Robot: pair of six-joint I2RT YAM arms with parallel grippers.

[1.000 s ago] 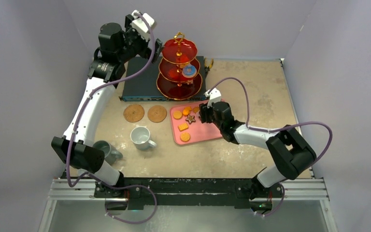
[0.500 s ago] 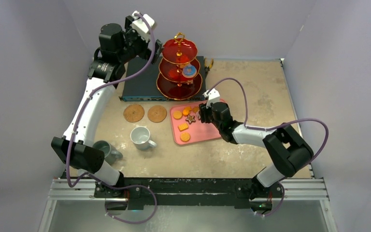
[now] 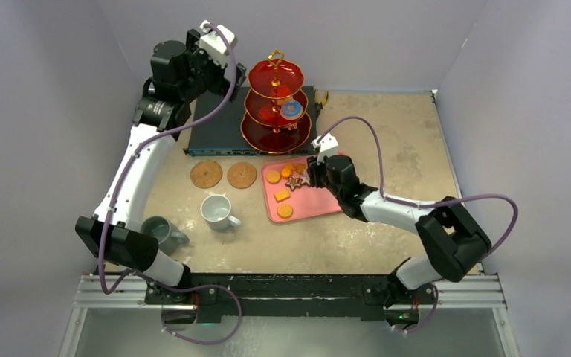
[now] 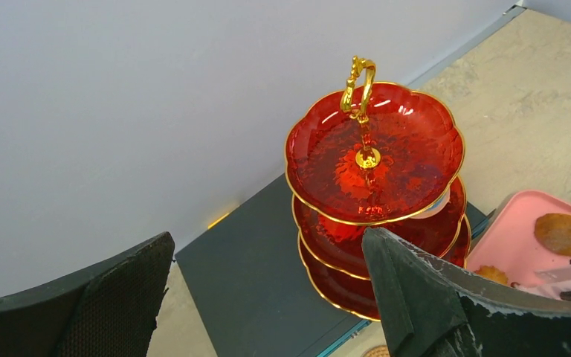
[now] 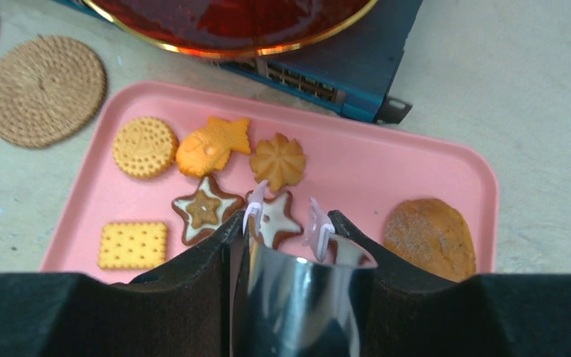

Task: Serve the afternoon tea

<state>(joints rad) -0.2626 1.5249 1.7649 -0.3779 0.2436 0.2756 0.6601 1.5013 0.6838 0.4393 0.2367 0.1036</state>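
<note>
- My right gripper (image 5: 286, 222) is over the pink tray (image 5: 386, 145), holding metal tongs, their two tips set a little apart on either side of an iced star cookie (image 5: 276, 217). The star lies flat on the tray, and I cannot tell whether the tips are pinching it or only flanking it.
- My left gripper (image 4: 266, 253) hangs with its jaws wide apart and nothing between them, high up beside the red stand (image 4: 405, 175).
- The stand sits on the dark box (image 3: 219, 126) at the back of the table. Its top tier is bare. From above I see one blue-topped pastry (image 3: 291, 110) on the middle tier, and that is all I can make out on it.
- Most of the pastries are not yet served. On the tray I see a round biscuit (image 5: 145, 146), a fish (image 5: 210, 147), a flower cookie (image 5: 277, 160), a second star (image 5: 204, 208), a square cracker (image 5: 132, 245) and a brown oval cookie (image 5: 428, 236).
- The two coasters (image 3: 206, 173) lie side by side with nothing on them. The white mug (image 3: 215, 210) stands just in front of them, and the grey mug (image 3: 160, 229) is nearer the left arm's base.
- I judge the job is in its early part. The tray has to be emptied onto the tiers, and both mugs have to go on their coasters.
</note>
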